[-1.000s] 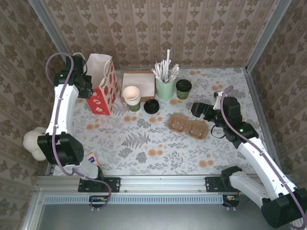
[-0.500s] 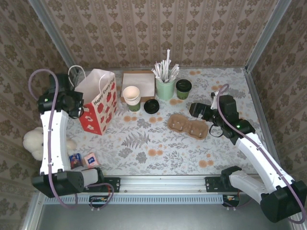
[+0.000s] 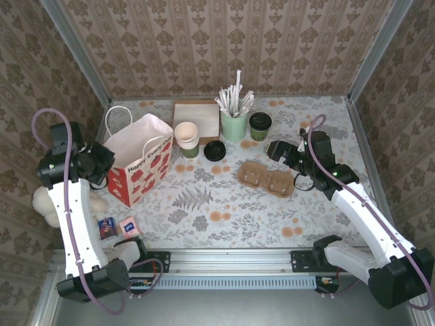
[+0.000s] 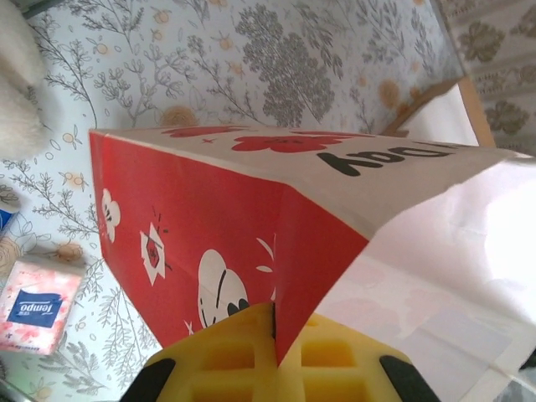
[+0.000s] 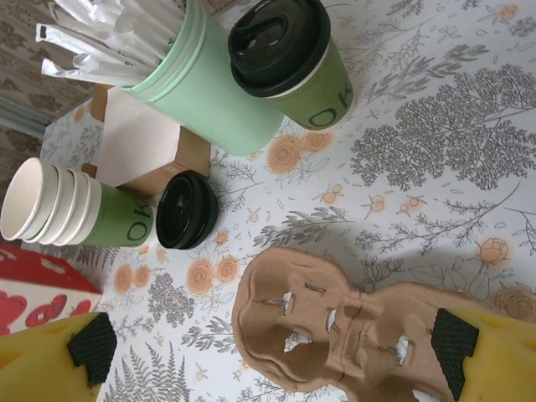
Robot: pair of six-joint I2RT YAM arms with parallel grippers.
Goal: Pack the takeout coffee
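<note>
Pinching paper bag point(image 4: 251, 209) w/ my L gripper point(image 4: 272, 352); R gripper point(image 5: 272, 343) spread wide, takeout coffee point(image 5: 289, 59) at frame top.

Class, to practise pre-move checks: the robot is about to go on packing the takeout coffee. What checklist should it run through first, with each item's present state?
1. Dark green paper cup with black plastic lid upright, lid on: ok.
2. Right gripper open and empty: ok.
3. Left gripper clamped on red-and-white paper bag edge: ok.
4. Bag mouth open: ok.
5. Gap between that cup and pale mint cup of straws: cannot tell.
</note>
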